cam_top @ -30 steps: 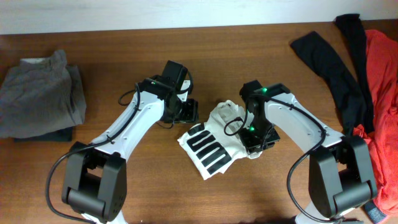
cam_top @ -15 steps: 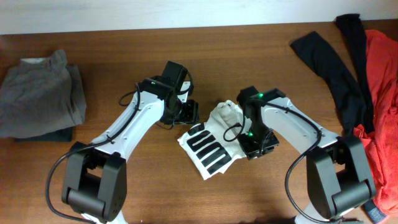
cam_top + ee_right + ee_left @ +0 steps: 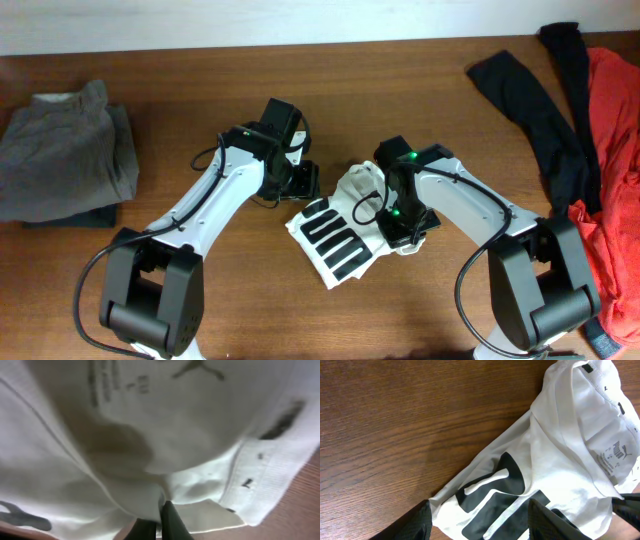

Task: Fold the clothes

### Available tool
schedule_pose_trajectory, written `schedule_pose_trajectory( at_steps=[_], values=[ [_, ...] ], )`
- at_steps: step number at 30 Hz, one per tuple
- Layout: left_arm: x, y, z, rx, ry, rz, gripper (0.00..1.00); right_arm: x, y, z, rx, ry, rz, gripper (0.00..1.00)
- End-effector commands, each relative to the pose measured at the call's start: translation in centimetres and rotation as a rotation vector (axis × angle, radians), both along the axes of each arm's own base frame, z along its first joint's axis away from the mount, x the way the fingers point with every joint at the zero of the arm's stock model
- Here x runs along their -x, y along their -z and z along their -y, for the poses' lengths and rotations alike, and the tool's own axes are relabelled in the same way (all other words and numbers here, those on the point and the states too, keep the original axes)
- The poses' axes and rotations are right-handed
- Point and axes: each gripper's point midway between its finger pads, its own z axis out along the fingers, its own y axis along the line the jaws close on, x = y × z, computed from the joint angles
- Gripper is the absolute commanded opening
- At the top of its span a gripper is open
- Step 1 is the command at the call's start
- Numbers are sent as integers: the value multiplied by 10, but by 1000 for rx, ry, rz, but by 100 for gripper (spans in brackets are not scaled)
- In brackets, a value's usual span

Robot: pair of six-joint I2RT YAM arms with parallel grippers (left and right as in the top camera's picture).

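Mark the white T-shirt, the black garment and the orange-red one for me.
white T-shirt (image 3: 335, 240), overhead view, on the black-barred print.
black garment (image 3: 530, 105), overhead view, midway along its long strip.
orange-red garment (image 3: 618, 190), overhead view, on its middle folds.

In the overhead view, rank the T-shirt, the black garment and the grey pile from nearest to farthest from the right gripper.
1. T-shirt: in the centre, pinched by the right gripper itself.
2. Black garment: off to the right, toward the back.
3. Grey pile: far left, beyond the other arm.
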Motion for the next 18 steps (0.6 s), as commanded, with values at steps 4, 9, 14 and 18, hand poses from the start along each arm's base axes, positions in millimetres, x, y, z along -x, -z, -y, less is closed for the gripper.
schedule_pose_trajectory(
  at_steps=[4, 9, 14, 18],
  values=[
    [3, 1, 3, 11, 6, -12, 61, -23, -15, 47, 224, 0, 106, 4],
    [3, 1, 3, 11, 6, -12, 61, -41, -18, 53, 190, -159, 147, 14],
    [3, 1, 3, 10, 6, -14, 61, -60, -17, 56, 178, -113, 218, 24],
    [4, 1, 3, 9, 6, -15, 61, -73, -17, 58, 171, -84, 266, 29]
  ],
)
